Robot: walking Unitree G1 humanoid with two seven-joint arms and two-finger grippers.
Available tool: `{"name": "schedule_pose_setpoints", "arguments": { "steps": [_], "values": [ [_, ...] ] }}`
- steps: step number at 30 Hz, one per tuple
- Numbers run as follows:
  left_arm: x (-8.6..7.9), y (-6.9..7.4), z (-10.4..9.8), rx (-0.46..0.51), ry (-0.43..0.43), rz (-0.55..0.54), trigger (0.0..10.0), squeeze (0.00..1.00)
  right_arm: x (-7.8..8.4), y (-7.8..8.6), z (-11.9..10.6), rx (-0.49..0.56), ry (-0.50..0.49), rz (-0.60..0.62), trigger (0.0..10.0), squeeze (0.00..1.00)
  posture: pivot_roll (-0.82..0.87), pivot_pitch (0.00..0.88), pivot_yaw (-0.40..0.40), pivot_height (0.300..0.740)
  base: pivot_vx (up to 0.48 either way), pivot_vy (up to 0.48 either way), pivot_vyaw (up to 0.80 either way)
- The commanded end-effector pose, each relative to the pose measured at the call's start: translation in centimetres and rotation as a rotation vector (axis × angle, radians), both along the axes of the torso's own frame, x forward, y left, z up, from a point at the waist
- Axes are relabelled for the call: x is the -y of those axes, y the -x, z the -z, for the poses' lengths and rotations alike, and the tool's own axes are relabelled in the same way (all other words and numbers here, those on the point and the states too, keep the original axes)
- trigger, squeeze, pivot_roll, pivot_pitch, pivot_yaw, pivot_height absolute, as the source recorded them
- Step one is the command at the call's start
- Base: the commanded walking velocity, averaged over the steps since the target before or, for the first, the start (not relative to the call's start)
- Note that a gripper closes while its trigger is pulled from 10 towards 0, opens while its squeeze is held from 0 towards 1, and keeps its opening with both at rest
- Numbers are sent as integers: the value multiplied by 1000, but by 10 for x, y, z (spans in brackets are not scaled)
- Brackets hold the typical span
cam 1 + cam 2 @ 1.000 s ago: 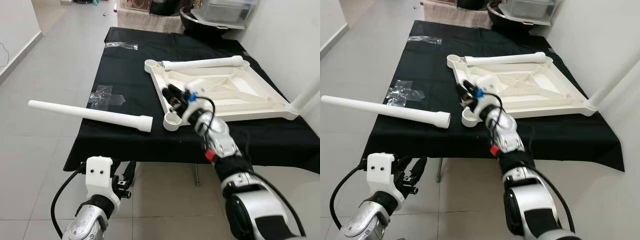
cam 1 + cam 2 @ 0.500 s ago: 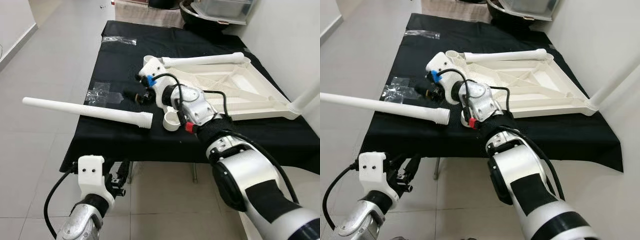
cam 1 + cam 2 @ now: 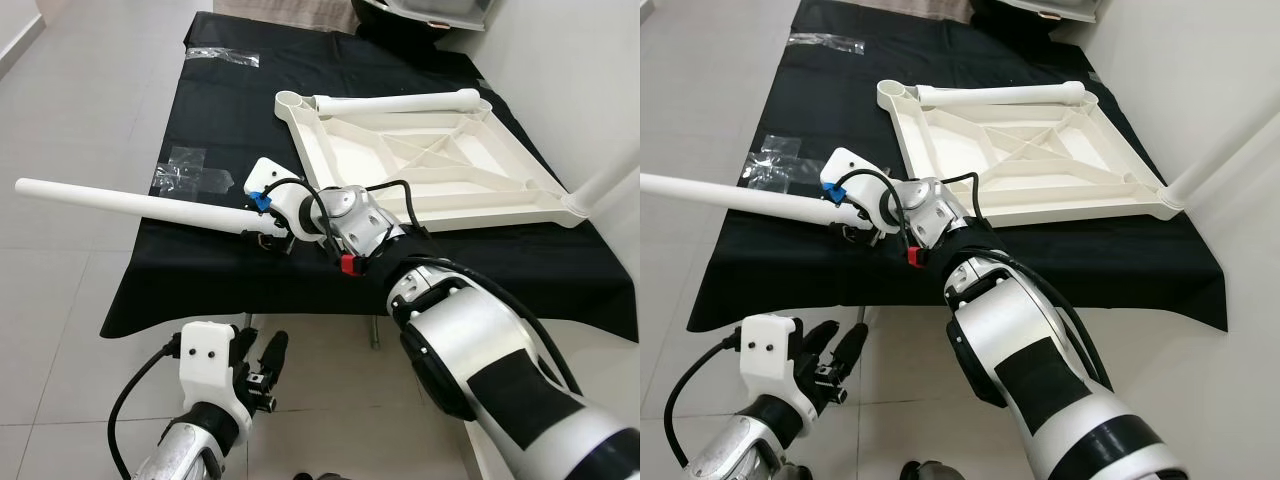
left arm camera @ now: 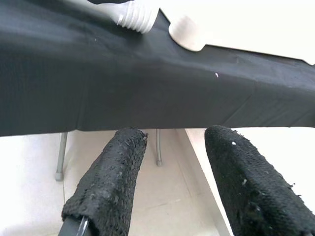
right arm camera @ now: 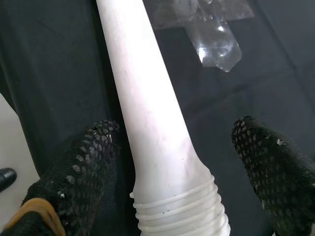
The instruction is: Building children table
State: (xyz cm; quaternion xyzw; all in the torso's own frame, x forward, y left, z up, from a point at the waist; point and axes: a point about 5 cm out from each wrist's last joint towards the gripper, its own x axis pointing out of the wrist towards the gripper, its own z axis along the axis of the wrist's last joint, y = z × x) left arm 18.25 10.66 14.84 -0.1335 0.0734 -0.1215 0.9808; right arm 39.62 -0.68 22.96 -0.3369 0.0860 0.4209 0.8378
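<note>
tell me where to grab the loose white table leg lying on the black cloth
Grip the table leg just above its threaded end, coming from above across its width. It lies flat and round, and the right gripper already straddles it there, fingers open.

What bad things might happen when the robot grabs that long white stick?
The right gripper is open around the table leg near its threaded end. Much of the leg sticks out past the table edge, so lifting from this end may make it tip or swing. The smooth, tapered leg might also slip between the fingers. Swinging it toward the upside-down tabletop could knock that.
</note>
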Motion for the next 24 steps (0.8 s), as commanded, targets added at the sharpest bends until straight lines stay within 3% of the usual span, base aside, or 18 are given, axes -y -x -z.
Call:
{"name": "schedule_pose_setpoints", "arguments": {
  "steps": [1, 12, 13, 16, 17, 19, 20, 24],
  "values": [
    [5, 4, 1, -18, 14, 14, 10000, 0, 1, 0, 4, -15, 24, 13, 10000, 0, 55, 210, -238, 740, 0, 0, 0],
    [10, 9, 1, -28, 26, 8, 10000, 0, -22, 11, 12, -28, 155, -103, 10000, 0, 37, 219, -263, 740, 0, 0, 0],
    [12, 10, 0, -30, 29, 2, 10000, 0, -25, 13, 12, -13, 194, -114, 4314, 0, 31, 221, -275, 740, 0, 0, 0],
    [12, 10, 0, -30, 29, 2, 10000, 0, -25, 13, 12, -13, 194, -114, 4314, 0, 31, 221, -275, 740, 0, 0, 0],
    [12, 10, 0, -31, 32, -2, 10000, 0, -27, 14, 13, -7, 216, -122, 1922, 0, 31, 221, -275, 740, 0, 0, 0],
    [12, 10, 0, -31, 32, -2, 10000, 0, -27, 14, 13, -7, 216, -122, 1922, 0, 31, 221, -275, 740, 0, 0, 0],
    [12, 11, -1, -34, 31, -10, 10000, 0, -28, 14, 13, -4, 226, -126, 0, 0, 22, 223, -283, 740, 0, 0, 0],
    [13, 11, -1, -33, 31, -19, 10000, 0, -27, 13, 12, -9, 213, -118, 0, 0, 20, 222, -282, 740, 0, 0, 0]
  ]
}}
